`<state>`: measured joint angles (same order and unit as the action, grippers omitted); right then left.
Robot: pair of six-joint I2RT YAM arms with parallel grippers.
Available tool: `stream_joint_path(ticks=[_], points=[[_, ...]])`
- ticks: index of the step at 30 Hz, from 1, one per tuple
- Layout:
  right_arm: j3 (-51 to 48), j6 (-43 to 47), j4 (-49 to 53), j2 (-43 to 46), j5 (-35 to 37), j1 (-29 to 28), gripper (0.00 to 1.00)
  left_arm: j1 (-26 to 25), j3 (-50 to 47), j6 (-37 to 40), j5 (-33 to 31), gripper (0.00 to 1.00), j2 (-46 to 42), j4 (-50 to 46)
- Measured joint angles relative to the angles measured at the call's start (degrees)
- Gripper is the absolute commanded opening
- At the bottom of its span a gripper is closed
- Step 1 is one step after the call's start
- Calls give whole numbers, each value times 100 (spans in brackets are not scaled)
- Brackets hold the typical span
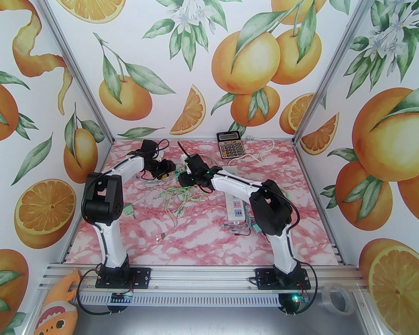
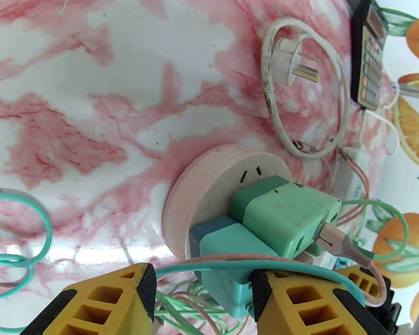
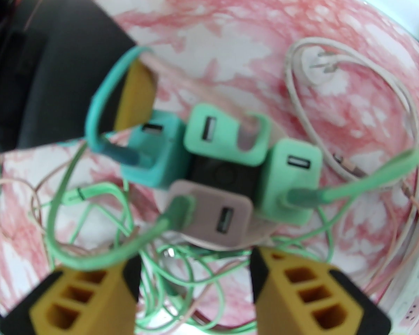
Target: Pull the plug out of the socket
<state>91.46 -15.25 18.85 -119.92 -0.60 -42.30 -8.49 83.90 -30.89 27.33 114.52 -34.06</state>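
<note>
Writing: the nameplate on the calculator (image 1: 229,144) is too small to read, and the print on the white power strip (image 1: 235,204) is blurred.
Socket: the round socket (image 2: 209,183) is a pale pink, speckled matte disc lying flat on the pink marbled table (image 2: 90,82).
Plugs: boxy, round-cornered USB chargers are seated in it. They are the teal charger (image 2: 227,253), two mint chargers (image 2: 286,211) and the pink charger (image 3: 213,215), with flat cables in some of their ports.
My left gripper (image 2: 202,274): yellow hollow-celled fingers with black pads, apart, the teal charger between them, unpinched.
My right gripper (image 3: 195,257): fingers apart, just short of the pink charger.
Left wrist view: socket rim, bare slanted slots, and a loose white plug (image 2: 289,61).
Right wrist view: the chargers' port faces, blurred.
</note>
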Motion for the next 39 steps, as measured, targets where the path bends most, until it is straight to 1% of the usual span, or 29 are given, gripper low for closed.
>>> stream_joint_path(ticks=[6, 13, 17, 33, 39], points=[[0, -131, -15, -66, -151, 216, 55, -13, -168, -17, 4, 51, -111, 55], [4, -131, -37, -120, -398, 426, 55, -179, -599, -184, -192, 51, -496, 50], [17, -83, -35, -120, -435, 435, 56, -245, -695, -302, -337, 51, -614, -17], [-267, -87, -105, 31, -437, 435, 58, -280, -601, -319, -404, 50, -562, -85], [-229, -33, -50, 33, -372, 278, 59, -308, -601, -299, -479, 50, -562, -83]])
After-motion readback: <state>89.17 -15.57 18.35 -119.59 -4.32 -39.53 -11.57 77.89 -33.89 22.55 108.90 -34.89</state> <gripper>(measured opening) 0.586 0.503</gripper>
